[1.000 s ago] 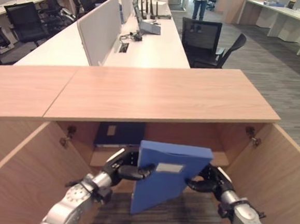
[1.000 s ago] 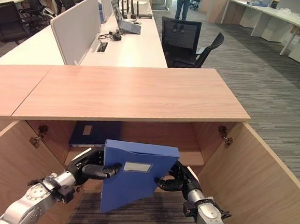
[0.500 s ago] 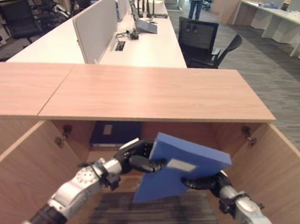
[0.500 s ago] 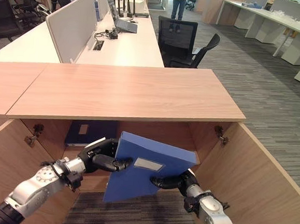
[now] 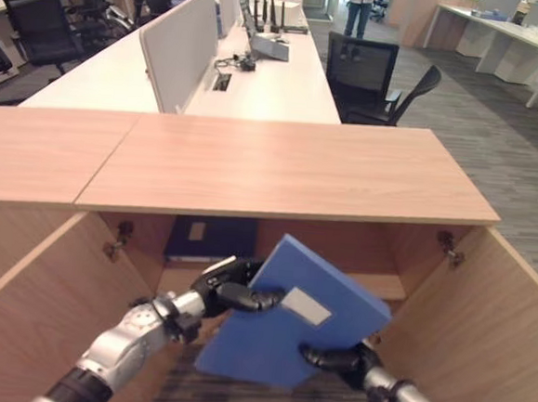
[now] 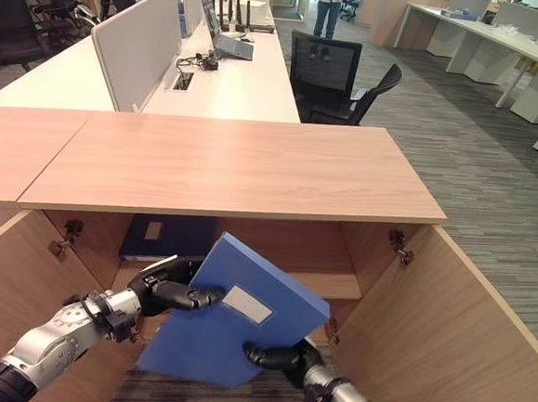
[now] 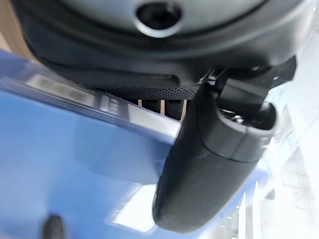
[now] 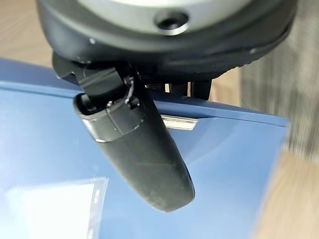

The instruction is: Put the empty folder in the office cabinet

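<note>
Lower centre of the frame: I hold the blue folder (image 5: 293,315) between both hands, tilted, its long axis running from lower left to upper right. My right hand (image 5: 336,359) pinches its near lower edge, thumb over the cover; my left hand (image 5: 234,291) pinches the left edge, slightly farther in. The fingers beneath the folder are hidden. Beyond, mid-frame, the cabinet (image 5: 290,170) stands open; its shelf (image 5: 384,285) lies just past the folder's far corner, a dark folder (image 5: 212,237) already inside, upper left of the opening.
</note>
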{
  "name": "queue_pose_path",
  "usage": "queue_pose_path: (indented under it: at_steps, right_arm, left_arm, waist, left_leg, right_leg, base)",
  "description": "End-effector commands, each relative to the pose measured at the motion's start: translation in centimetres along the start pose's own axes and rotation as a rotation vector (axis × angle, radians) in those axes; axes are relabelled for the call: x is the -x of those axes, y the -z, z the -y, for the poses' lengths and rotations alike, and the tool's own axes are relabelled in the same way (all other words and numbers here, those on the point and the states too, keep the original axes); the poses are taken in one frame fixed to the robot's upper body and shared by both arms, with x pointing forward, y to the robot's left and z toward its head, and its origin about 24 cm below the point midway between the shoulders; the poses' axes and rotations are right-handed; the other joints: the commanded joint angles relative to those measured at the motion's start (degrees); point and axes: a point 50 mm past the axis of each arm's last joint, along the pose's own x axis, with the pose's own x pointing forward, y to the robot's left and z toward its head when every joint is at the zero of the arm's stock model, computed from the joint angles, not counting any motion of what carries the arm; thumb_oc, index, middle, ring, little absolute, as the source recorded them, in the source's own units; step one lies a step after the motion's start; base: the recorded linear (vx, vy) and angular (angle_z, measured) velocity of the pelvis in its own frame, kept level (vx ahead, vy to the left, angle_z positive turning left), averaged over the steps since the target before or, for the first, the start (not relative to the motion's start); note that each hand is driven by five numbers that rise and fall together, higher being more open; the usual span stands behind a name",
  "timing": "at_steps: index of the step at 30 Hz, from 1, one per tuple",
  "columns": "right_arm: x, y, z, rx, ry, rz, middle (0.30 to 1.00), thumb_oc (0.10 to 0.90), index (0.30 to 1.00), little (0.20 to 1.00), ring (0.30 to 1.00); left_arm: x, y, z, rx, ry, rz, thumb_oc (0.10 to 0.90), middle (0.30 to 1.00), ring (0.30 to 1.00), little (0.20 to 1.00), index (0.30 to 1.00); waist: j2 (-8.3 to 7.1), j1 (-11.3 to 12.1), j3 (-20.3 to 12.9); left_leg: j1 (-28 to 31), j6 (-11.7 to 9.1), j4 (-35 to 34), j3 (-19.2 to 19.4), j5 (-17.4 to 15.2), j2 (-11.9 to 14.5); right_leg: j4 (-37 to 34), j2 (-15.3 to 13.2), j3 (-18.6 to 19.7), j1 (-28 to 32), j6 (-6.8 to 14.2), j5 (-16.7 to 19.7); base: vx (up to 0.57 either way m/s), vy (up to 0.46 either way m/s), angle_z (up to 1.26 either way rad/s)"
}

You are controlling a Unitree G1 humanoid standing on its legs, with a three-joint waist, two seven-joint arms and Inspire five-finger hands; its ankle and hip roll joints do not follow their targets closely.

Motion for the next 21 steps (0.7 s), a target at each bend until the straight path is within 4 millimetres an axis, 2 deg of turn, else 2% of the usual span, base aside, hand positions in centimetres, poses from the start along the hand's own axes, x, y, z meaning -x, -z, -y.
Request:
queue_pose_path:
  at_steps: [1, 2, 3, 4, 5, 6, 7, 10, 11, 12, 13, 14, 16, 17, 18, 19, 21]
  right_arm:
    - [-3.3, -7.0, -3.3, -0.205, -0.062, 0.382, 0.3, 0.4, 0.3, 0.3, 0.3]
    - [-2.9, -5.1, -2.6, -0.402, -0.018, 0.382, 0.3, 0.4, 0.3, 0.3, 0.3]
    - [-2.8, -5.1, -2.6, -0.401, -0.017, 0.381, 0.3, 0.4, 0.3, 0.3, 0.3]
    - [-2.7, -4.9, -2.4, -0.449, -0.003, 0.394, 0.3, 0.4, 0.3, 0.3, 0.3]
    - [-2.6, -4.7, -2.1, -0.5, 0.023, 0.411, 0.3, 0.4, 0.3, 0.3, 0.3]
    - [-2.6, -4.5, -1.6, -0.571, 0.071, 0.438, 0.3, 0.4, 0.3, 0.3, 0.3]
    - [-2.6, -4.5, -1.6, -0.57, 0.071, 0.438, 0.3, 0.4, 0.3, 0.3, 0.3]
    - [-2.7, -4.6, -1.0, -0.632, 0.125, 0.47, 0.3, 0.4, 0.3, 0.3, 0.3]
    - [-2.8, -4.8, -0.4, -0.651, 0.165, 0.485, 0.3, 0.4, 0.3, 0.3, 0.3]
    - [-2.8, -4.9, -0.4, -0.65, 0.164, 0.486, 0.3, 0.4, 0.3, 0.3, 0.3]
    - [-2.9, -4.9, -0.1, -0.658, 0.19, 0.492, 0.3, 0.4, 0.3, 0.3, 0.3]
    - [-2.9, -4.9, -0.1, -0.658, 0.19, 0.492, 0.3, 0.4, 0.3, 0.3, 0.3]
    - [-3.0, -4.9, 0.7, -0.677, 0.242, 0.501, 0.3, 0.4, 0.3, 0.3, 0.3]
    - [-3.0, -4.9, 0.7, -0.677, 0.241, 0.501, 0.3, 0.4, 0.3, 0.3, 0.3]
    - [-2.9, -4.9, 0.9, -0.681, 0.251, 0.503, 0.3, 0.4, 0.3, 0.3, 0.3]
    - [-2.8, -4.7, 1.4, -0.683, 0.28, 0.499, 0.3, 0.4, 0.3, 0.3, 0.3]
    - [-2.7, -4.5, 1.6, -0.683, 0.294, 0.493, 0.3, 0.4, 0.3, 0.3, 0.3]
  left_arm:
    - [-1.4, 0.9, 1.8, 0.059, 0.074, 0.043, 0.8, 0.9, 0.9, 0.9, 0.9]
    - [-0.8, 6.7, 1.9, 0.273, -0.035, -0.096, 0.8, 0.9, 0.9, 0.9, 0.9]
    - [-0.8, 6.7, 1.9, 0.274, -0.034, -0.096, 0.8, 0.9, 0.9, 0.9, 0.9]
    - [-0.4, 8.0, 2.0, 0.309, -0.07, -0.129, 0.8, 0.9, 0.9, 0.9, 0.9]
    - [0.3, 9.8, 2.1, 0.358, -0.124, -0.178, 0.8, 0.9, 0.9, 0.9, 0.9]
    - [1.6, 13.2, 2.7, 0.445, -0.201, -0.284, 0.8, 0.9, 0.9, 0.9, 0.9]
    - [1.6, 13.2, 2.7, 0.445, -0.201, -0.284, 0.8, 0.9, 0.9, 0.9, 0.9]
    - [3.4, 17.1, 3.2, 0.553, -0.354, -0.409, 0.8, 0.9, 0.9, 0.9, 0.9]
    - [4.8, 19.5, 3.6, 0.601, -0.455, -0.504, 0.8, 0.9, 0.9, 0.9, 0.9]
    - [4.7, 19.4, 3.6, 0.6, -0.455, -0.501, 0.8, 0.9, 0.9, 0.9, 0.9]
    - [6.1, 21.0, 3.7, 0.645, -0.544, -0.571, 0.8, 0.9, 0.9, 0.9, 0.9]
    - [6.1, 21.0, 3.7, 0.645, -0.544, -0.571, 0.8, 0.9, 0.9, 0.9, 0.9]
    - [9.1, 23.6, 4.6, 0.783, -0.747, -0.679, 0.8, 0.9, 0.9, 0.9, 0.9]
    - [9.0, 23.6, 4.5, 0.783, -0.748, -0.678, 0.8, 0.9, 0.9, 0.9, 0.9]
    - [9.6, 24.0, 4.8, 0.803, -0.771, -0.699, 0.8, 0.9, 0.9, 0.9, 0.9]
    - [11.2, 24.7, 5.1, 0.823, -0.833, -0.748, 0.8, 0.9, 0.9, 0.9, 0.9]
    - [11.8, 25.0, 5.2, 0.819, -0.852, -0.77, 0.8, 0.9, 0.9, 0.9, 0.9]
  waist:
    - [-1.57, -0.35, -2.55]
    - [-1.39, -0.69, -2.33]
    - [-1.32, -0.71, -2.37]
    - [-1.24, -0.75, -2.31]
    - [-1.17, -0.81, -2.28]
    - [-1.12, -0.9, -2.26]
    - [-1.08, -0.9, -2.26]
    - [-1.03, -0.75, -2.15]
    - [-0.97, -0.6, -2.12]
    - [-0.92, -0.64, -2.05]
    - [-1.0, -0.41, -2.09]
    - [-1.0, -0.41, -2.09]
    - [-1.01, -0.12, -1.92]
    - [-1.01, -0.17, -1.9]
    - [-1.04, -0.08, -1.92]
    - [-1.13, 0.13, -1.88]
    - [-1.17, 0.2, -1.83]
  left_leg:
    - [-0.03, -1.91, -0.39, -0.08, -2.79, 0.39]
    - [-0.13, -1.87, -0.39, -0.21, -2.79, 0.18]
    - [-0.12, -1.88, -0.39, -0.23, -2.82, 0.19]
    - [-0.16, -1.84, -0.39, -0.29, -2.82, 0.13]
    - [-0.26, -1.82, -0.39, -0.28, -2.8, 0.11]
    - [-0.39, -1.79, -0.39, -0.28, -2.83, 0.1]
    - [-0.4, -1.79, -0.39, -0.28, -2.84, 0.1]
    - [-0.72, -1.79, -0.39, -0.32, -2.81, 0.05]
    - [-0.92, -1.82, -0.39, -0.39, -2.77, 0.05]
    - [-0.93, -1.82, -0.39, -0.4, -2.78, 0.05]
    - [-1.07, -1.86, -0.39, -0.46, -2.69, 0.03]
    - [-1.07, -1.86, -0.39, -0.46, -2.69, 0.03]
    - [-1.53, -2.07, -0.39, -0.75, -2.5, 0.13]
    - [-1.54, -2.07, -0.39, -0.76, -2.49, 0.13]
    - [-1.59, -2.1, -0.39, -0.76, -2.48, 0.13]
    - [-1.78, -2.19, -0.39, -0.79, -2.37, 0.16]
    - [-1.85, -2.23, -0.39, -0.88, -2.35, 0.17]
  right_leg:
    - [0.37, -1.77, -0.73, 1.86, 3.9, -2.21]
    - [0.37, -1.74, -0.75, 1.47, 3.88, -2.13]
    - [0.37, -1.73, -0.77, 1.48, 3.88, -2.15]
    - [0.37, -1.76, -0.72, 1.45, 3.88, -2.11]
    - [0.37, -1.78, -0.82, 1.37, 3.9, -2.07]
    - [0.37, -1.79, -0.64, 1.19, 3.86, -2.05]
    - [0.37, -1.78, -0.64, 1.19, 3.86, -2.06]
    - [0.37, -1.69, -0.5, 0.82, 3.71, -2.06]
    - [0.37, -1.58, -0.54, 0.69, 3.62, -2.16]
    - [0.37, -1.57, -0.55, 0.68, 3.62, -2.17]
    - [0.37, -1.51, -0.58, 0.58, 3.57, -2.19]
    - [0.37, -1.51, -0.58, 0.58, 3.57, -2.19]
    - [0.37, -1.45, -0.69, 0.37, 3.35, -2.33]
    - [0.37, -1.45, -0.7, 0.36, 3.35, -2.34]
    - [0.37, -1.41, -0.75, 0.32, 3.32, -2.35]
    - [0.37, -1.34, -0.88, 0.28, 3.26, -2.43]
    - [0.37, -1.37, -0.97, 0.24, 3.25, -2.46]
  base:
    - [0.01, 0.013, -0.06]
    - [0.0, 0.0, 0.0]
    - [0.01, 0.017, -0.04]
    - [0.0, 0.0, 0.0]
    - [0.0, 0.0, 0.0]
    - [0.0, 0.0, 0.0]
    - [0.0, 0.0, 0.0]
    - [0.0, 0.0, 0.0]
    - [0.0, 0.001, 0.08]
    - [0.01, -0.002, 0.06]
    - [0.0, -0.004, 0.04]
    - [0.0, -0.005, -0.07]
    - [0.01, -0.001, -0.06]
    - [0.0, 0.0, 0.0]
    - [0.0, 0.0, 0.0]
    - [0.01, -0.008, 0.07]
    - [0.01, -0.006, 0.1]
